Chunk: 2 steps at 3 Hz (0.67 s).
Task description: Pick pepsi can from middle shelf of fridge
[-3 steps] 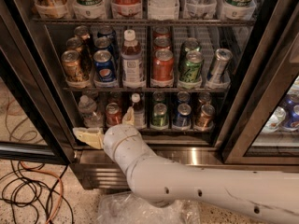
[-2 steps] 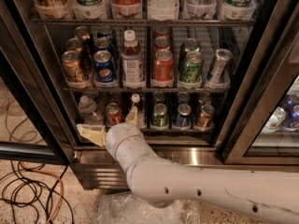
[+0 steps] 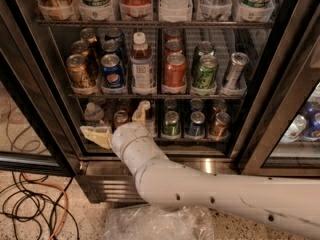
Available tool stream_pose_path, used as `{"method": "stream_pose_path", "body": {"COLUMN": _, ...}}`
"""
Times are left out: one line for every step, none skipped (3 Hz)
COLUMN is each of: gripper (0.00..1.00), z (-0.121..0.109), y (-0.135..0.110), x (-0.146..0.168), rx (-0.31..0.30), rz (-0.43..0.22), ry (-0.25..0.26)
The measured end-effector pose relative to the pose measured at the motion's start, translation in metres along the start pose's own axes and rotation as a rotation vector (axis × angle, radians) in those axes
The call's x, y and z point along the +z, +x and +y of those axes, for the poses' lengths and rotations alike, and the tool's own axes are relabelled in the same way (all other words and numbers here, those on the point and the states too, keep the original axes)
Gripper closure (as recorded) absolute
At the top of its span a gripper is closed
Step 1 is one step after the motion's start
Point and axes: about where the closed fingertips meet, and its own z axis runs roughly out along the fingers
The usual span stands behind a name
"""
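Two pale jaws of the white arm's gripper [image 3: 115,121] stand spread wide with nothing between them, low and left of centre in the frame, at the bottom shelf of the dark-framed display fridge [image 3: 210,165]. The dark blue pepsi can [image 3: 111,70] stands upright higher up on the dark wire middle shelf [image 3: 180,97], between a gold-brown can [image 3: 80,71] and a white-capped bottle [image 3: 142,64].

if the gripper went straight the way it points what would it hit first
Probably the reddish can on the bottom rack, framed by the open gripper, not the pepsi can on the middle shelf above. Depth is unclear.
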Motion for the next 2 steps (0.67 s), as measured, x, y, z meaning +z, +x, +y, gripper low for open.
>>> {"method": "stream_pose_path", "body": {"gripper": 0.00, "z": -0.004, "y": -0.052, "x": 0.016, "rx": -0.118, "rz": -0.144, "ry": -0.022}}
{"method": "stream_pose_path", "body": {"gripper": 0.00, "z": -0.011, "y": -0.093, "x": 0.027, "rx": -0.145, "rz": -0.245, "ry": -0.062}}
